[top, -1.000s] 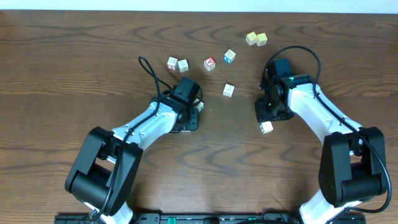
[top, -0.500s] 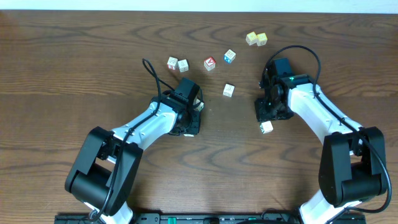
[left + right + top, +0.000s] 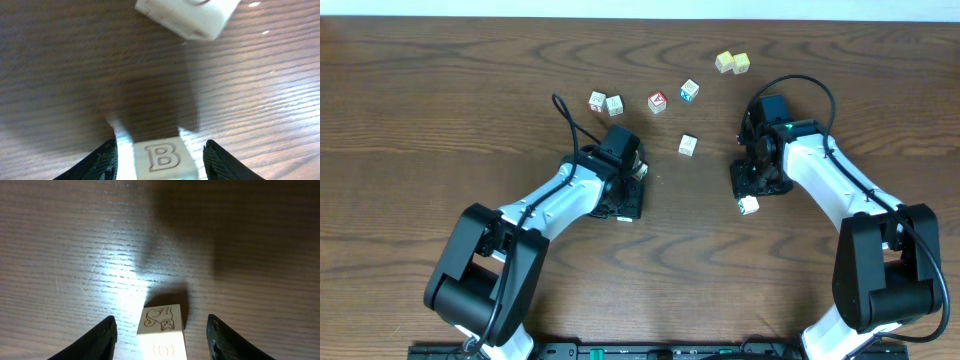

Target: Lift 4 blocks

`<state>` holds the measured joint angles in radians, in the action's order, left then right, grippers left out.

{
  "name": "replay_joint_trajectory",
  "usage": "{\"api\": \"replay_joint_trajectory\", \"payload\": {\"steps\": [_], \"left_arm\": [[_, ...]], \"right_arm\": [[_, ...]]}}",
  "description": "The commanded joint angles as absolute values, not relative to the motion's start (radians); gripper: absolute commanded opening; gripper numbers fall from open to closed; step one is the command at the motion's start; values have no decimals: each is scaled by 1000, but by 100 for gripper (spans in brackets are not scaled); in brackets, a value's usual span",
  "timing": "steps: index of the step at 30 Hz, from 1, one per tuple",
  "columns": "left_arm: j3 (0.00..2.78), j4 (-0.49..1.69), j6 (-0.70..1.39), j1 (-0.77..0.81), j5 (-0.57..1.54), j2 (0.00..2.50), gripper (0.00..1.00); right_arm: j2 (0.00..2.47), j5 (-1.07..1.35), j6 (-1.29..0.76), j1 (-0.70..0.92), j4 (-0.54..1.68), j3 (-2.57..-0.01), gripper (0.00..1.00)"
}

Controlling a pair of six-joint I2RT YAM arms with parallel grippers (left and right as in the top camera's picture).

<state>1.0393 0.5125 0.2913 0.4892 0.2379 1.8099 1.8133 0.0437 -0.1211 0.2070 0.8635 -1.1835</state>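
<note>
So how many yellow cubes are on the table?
2. They lie side by side on the far side, right of the middle: the left yellow cube and the right yellow cube. The arms might hide others.

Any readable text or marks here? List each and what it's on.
"B": top face of the near block, left wrist view.
No letters on the cat block in the right wrist view, only a cat drawing; its front-face mark is unclear.
The far block, left wrist view: mark cut off by the frame.
The red-faced cube and blue-faced cube overhead: too small to read.
</note>
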Motion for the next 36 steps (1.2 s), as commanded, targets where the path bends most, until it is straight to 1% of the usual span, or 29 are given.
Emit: {"api": "replay_joint_trajectory", "payload": {"steps": [1, 9, 13, 14, 15, 21, 24, 28, 32, 33, 36], "left_arm": [[1090, 550, 312, 455, 244, 1782, 56], [1120, 611, 327, 345, 330, 1620, 58], [1120, 683, 326, 270, 328, 1527, 71], [1120, 701, 326, 249, 328, 1512, 81], [1119, 724, 326, 223, 328, 1496, 84], [1118, 836, 326, 80, 328, 1471, 84], [1117, 875, 326, 38, 328, 1473, 84], [1116, 894, 326, 24, 328, 1473, 84], [1116, 894, 326, 24, 328, 1477, 84], [1116, 894, 326, 24, 328, 1478, 84], [1116, 894, 326, 24, 328, 1478, 84]], "right_arm": [[1824, 35, -126, 213, 875, -1182, 56], [1825, 65, -125, 213, 880, -1177, 54], [1829, 65, -125, 213, 875, -1156, 53], [1831, 64, -125, 213, 871, -1148, 53], [1833, 64, -118, 213, 867, -1140, 53], [1834, 65, -103, 213, 822, -1084, 52], [1834, 65, -104, 217, 823, -1079, 43], [1834, 65, -105, 217, 822, -1079, 31], [1834, 81, -120, 218, 815, -1079, 27], [1834, 100, -126, 219, 812, -1079, 24], [1834, 130, -183, 229, 796, -1079, 22]]}}
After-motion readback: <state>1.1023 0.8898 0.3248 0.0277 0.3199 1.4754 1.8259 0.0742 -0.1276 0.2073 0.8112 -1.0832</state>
